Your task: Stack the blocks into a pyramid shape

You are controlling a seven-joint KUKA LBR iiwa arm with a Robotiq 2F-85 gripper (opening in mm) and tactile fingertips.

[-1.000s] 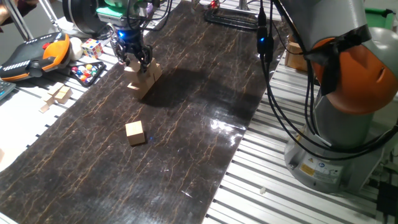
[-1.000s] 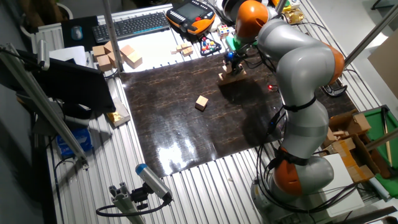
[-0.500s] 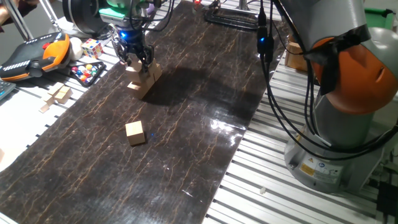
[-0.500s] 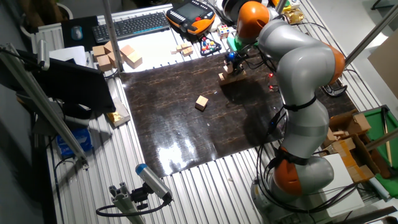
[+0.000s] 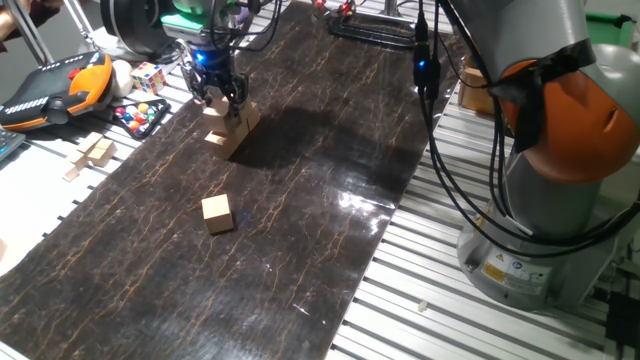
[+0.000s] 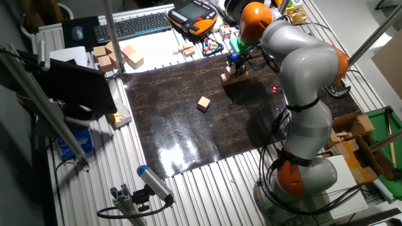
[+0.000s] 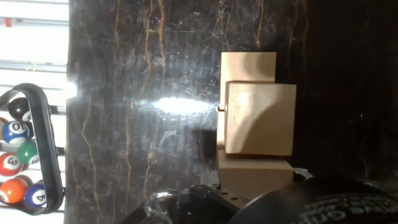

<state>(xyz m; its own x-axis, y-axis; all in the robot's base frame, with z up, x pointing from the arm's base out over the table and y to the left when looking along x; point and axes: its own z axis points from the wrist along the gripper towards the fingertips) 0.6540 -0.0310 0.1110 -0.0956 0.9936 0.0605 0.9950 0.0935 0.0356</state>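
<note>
A robotics lab, set up for arm trials.

A grey-and-orange industrial arm (image 6: pixel 301 81) stands at a desk (image 6: pixel 207 182) of ribbed aluminium rails under a dark marbled mat (image 5: pixel 260 200), with trailing cables (image 5: pixel 440 150), a teach pendant (image 6: pixel 191 16), a keyboard (image 6: pixel 132 26) and a camera (image 6: pixel 151 179) on a bracket nearby.

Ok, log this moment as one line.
pincer: above stack, state unclear | stack: upper block on lower row | loose block: alone on mat | pyramid: incomplete
</note>
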